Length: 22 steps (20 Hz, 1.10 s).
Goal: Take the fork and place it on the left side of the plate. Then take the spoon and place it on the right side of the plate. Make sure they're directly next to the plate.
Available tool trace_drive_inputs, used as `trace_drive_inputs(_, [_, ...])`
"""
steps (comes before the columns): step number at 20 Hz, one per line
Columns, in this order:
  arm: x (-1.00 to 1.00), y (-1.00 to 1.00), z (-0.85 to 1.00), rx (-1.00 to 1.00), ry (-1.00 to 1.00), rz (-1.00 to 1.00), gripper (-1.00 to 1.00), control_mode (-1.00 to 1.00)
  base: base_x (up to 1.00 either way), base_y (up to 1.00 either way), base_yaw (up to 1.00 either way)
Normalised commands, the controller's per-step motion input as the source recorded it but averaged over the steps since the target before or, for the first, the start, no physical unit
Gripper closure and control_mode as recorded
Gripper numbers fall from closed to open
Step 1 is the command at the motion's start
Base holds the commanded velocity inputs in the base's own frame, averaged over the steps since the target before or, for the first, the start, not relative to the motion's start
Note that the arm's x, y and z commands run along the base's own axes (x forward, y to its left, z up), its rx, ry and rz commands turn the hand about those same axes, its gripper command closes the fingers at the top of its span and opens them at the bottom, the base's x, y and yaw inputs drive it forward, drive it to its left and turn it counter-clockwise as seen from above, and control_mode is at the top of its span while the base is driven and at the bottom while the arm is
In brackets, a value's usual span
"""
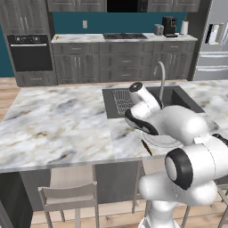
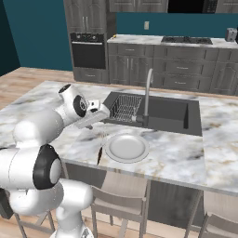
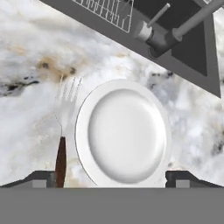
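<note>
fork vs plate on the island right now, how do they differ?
Shape: the fork is slim and long; the plate is round and far wider. Colour: the fork has a silver tined head and dark brown handle; the plate is plain grey-white. Both lie flat on the marble counter, fork close along the plate's rim, tines toward the sink.

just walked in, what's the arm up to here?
It is setting cutlery around a plate on the marble island counter, in front of the sink. The fork already lies on the counter directly beside the plate's left edge, tines toward the sink. The gripper is open and empty, above the plate and fork. No spoon lies on the plate's right side, so that half is not yet done.
</note>
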Motion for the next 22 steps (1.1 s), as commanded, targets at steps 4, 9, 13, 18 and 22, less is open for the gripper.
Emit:
trace_drive_inputs(4, [-1.0,0.0,0.93,0.11,-0.02,0.07,-1.0,-1.0,0.0,0.0,0.0])
trace_drive_inputs(9, [-1.0,0.0,0.49,0.09,0.0,0.12,-1.0,-1.0,0.0,0.0,0.0])
trace_drive_inputs(13, [-1.0,0.0,0.03,0.03,0.0,0.18,-1.0,-1.0,0.0,0.0,0.0])
trace_drive_inputs(18, [-0.99,0.0,-0.06,0.01,0.0,0.17,-1.0,-1.0,0.0,0.0,0.0])
trace_drive_inputs(22, [-0.71,0.0,-0.11,0.0,0.0,0.09,-1.0,-1.0,0.0,0.0,0.0])
